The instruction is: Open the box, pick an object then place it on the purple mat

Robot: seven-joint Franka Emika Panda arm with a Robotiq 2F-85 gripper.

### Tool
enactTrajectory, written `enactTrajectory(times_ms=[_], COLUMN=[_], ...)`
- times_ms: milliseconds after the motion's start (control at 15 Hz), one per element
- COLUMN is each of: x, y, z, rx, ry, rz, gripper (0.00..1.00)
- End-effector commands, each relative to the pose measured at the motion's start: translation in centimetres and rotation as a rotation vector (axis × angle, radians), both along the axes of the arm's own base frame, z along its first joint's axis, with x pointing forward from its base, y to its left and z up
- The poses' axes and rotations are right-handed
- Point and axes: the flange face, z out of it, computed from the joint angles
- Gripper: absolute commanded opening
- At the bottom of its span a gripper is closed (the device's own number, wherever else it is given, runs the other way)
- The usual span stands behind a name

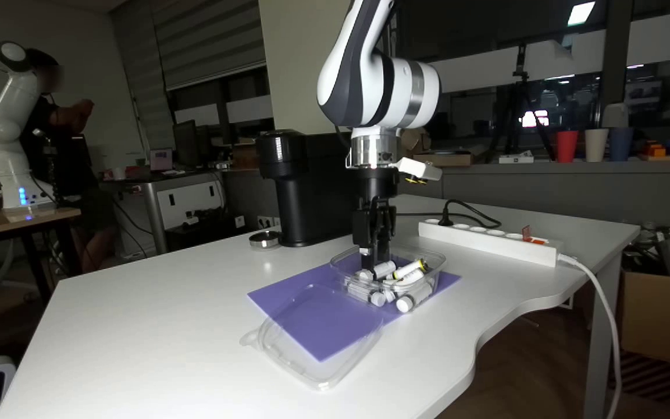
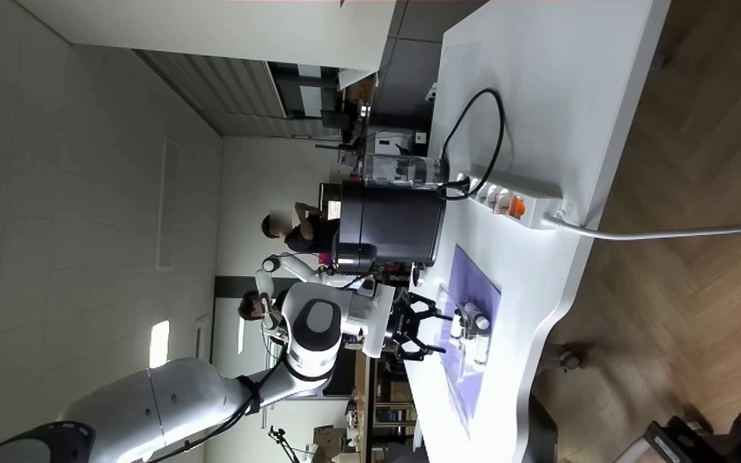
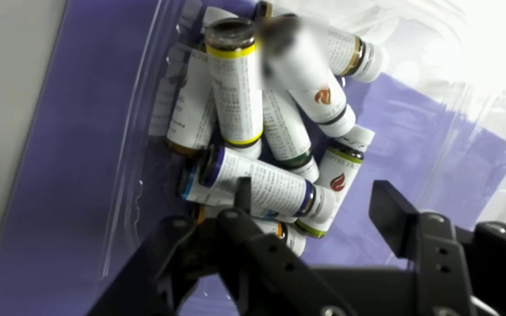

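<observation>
The clear box (image 1: 438, 278) stands open on the purple mat (image 1: 288, 290) with several small white-labelled vials inside. Its clear lid (image 1: 363, 356) lies beside it, partly over the mat and partly over the table. My gripper (image 1: 374, 259) points down at the box; in an exterior view (image 2: 446, 334) its fingers are spread. In the wrist view the gripper (image 3: 316, 202) is open and empty. Its left finger overlaps a purple-banded vial (image 3: 264, 184) that lies on top of others. The right finger is over a vial-free part of the box. Whether a finger touches a vial, I cannot tell.
A tall black appliance (image 1: 323, 186) stands behind the mat, with a round metal tin (image 1: 265, 240) near its base. A white power strip (image 1: 489, 241) with a black cable (image 1: 474, 216) lies on the table (image 1: 154, 326). The table's curved edge runs near the mat.
</observation>
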Motion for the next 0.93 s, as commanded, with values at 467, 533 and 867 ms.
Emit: enactTrajectory(times_ms=[467, 533, 867], x=[-1.1, -1.1, -1.1], y=[0.2, 0.2, 0.3], z=[-0.6, -0.6, -0.5], rx=[-0.016, -0.018, -0.025], ry=[0.090, 0.098, 0.104], rz=[0.155, 0.159, 0.169], gripper=[1.00, 1.00, 1.00])
